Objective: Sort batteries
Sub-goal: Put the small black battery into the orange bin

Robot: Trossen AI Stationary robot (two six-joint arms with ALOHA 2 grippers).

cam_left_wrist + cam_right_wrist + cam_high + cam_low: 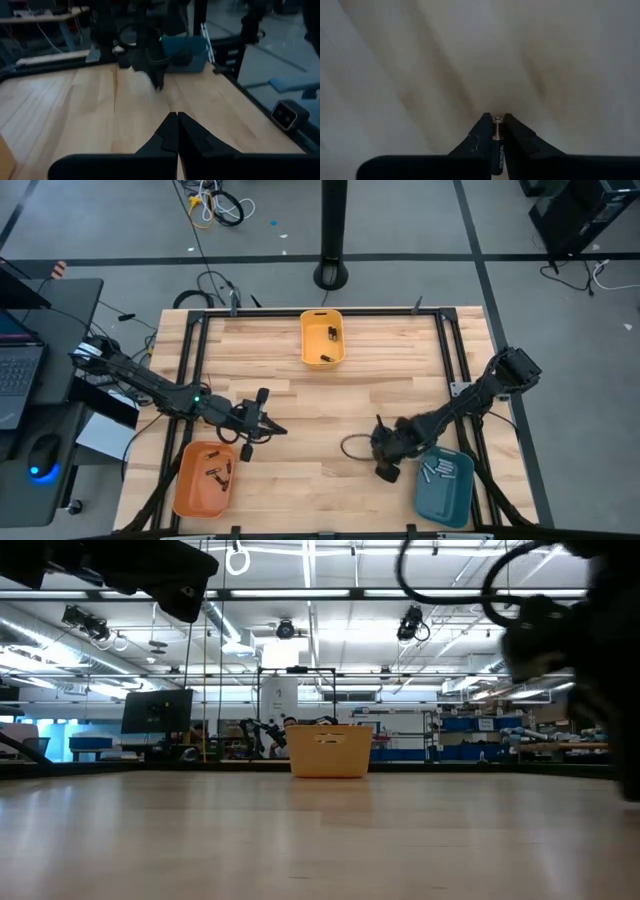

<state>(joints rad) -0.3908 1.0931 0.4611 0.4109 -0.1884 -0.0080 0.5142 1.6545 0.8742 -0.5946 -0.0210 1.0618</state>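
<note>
Right fingers [480, 131]: clenched on a dark battery [497, 145] that stands between them, its metal tip pointing at the wood just ahead.
Right gripper [385, 458]: low over the table [300, 395], just beside the blue bin [445, 488], on that bin's inner side.
Left fingers [167, 132]: pressed together, tips touching, nothing between them.
Left gripper [262, 425]: above bare wood, just beyond the orange bin [203, 480], pointing toward the right arm.
Orange bin: at the near left corner of the table; a few dark batteries [219, 473] lie in it.
Blue bin: at the near right corner; several pale batteries [436, 471] lie in it near its far end.
Yellow bin [322, 338]: at the middle of the far edge, well apart from both arms; a few dark batteries [329, 334] lie inside. From table height it stands upright and its contents are hidden.
Cable [352, 446]: a dark loop hanging from the right arm over the wood, just beside the right gripper.
</note>
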